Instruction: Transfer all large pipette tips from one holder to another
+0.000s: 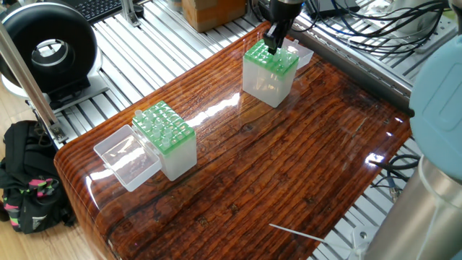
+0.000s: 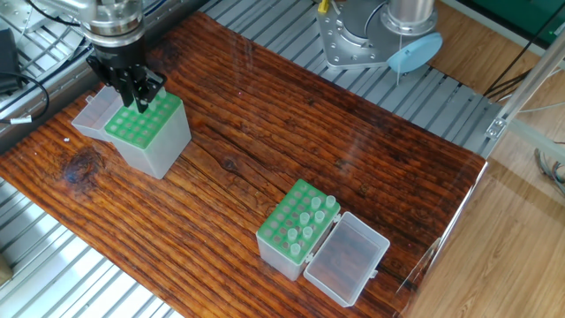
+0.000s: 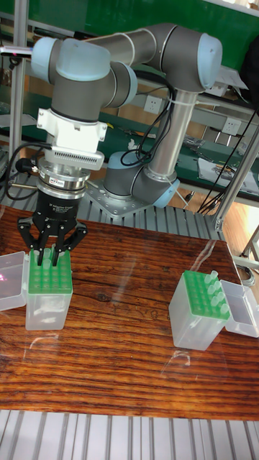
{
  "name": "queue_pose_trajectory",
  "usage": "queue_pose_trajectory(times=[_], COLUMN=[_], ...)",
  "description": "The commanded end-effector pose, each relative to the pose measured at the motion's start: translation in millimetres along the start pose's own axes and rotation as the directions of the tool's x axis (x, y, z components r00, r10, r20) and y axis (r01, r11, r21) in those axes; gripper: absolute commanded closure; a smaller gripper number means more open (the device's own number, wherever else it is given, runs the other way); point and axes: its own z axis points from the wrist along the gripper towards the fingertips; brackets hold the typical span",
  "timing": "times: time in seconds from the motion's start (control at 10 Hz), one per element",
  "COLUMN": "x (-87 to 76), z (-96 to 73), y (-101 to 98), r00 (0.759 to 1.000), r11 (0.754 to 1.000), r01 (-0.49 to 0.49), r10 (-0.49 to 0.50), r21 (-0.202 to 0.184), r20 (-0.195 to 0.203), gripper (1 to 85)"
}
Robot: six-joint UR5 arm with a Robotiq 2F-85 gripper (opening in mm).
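Observation:
A green-topped holder [image 2: 146,131] stands at the table's far end, also seen as the holder [image 1: 271,68] and the holder [image 3: 49,291]. My gripper [image 2: 144,99] is low over its rear edge, fingers [image 3: 56,257] a narrow gap apart, touching the green top. A large pipette tip sits between them. The gripper [image 1: 274,43] covers that corner. A second holder [image 2: 291,231] carries several large pipette tips [image 2: 311,216], whitish cones standing upright, also the tips [image 3: 214,286] and the tips [image 1: 164,126].
Each holder has a clear lid hinged open beside it: lid [image 2: 346,258], lid [image 2: 93,115], lid [image 1: 126,155]. A thin white cable tie end sticks out from the arm over the table's front edge. The arm's base [image 2: 380,35] stands at the side. Cables [image 1: 361,18] run behind.

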Motion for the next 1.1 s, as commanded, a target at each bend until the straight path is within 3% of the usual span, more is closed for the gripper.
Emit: queue_pose_trajectory(times=[0.0, 0.2, 0.4, 1.0], x=[-3.9, -3.9, -2.3, -1.9], z=[-2.0, -0.9, 0.4, 3.3], y=[-2.8, -2.6, 5.9, 3.4], r00=[1.0, 1.0, 1.0, 1.0], r11=[1.0, 1.0, 0.998, 0.998], r01=[-0.002, -0.007, -0.025, -0.018], r10=[0.002, 0.007, 0.025, 0.018], r21=[-0.02, -0.027, -0.059, -0.052], r20=[0.01, 0.009, 0.001, -0.003], gripper=[55.0, 55.3, 55.3, 56.0])
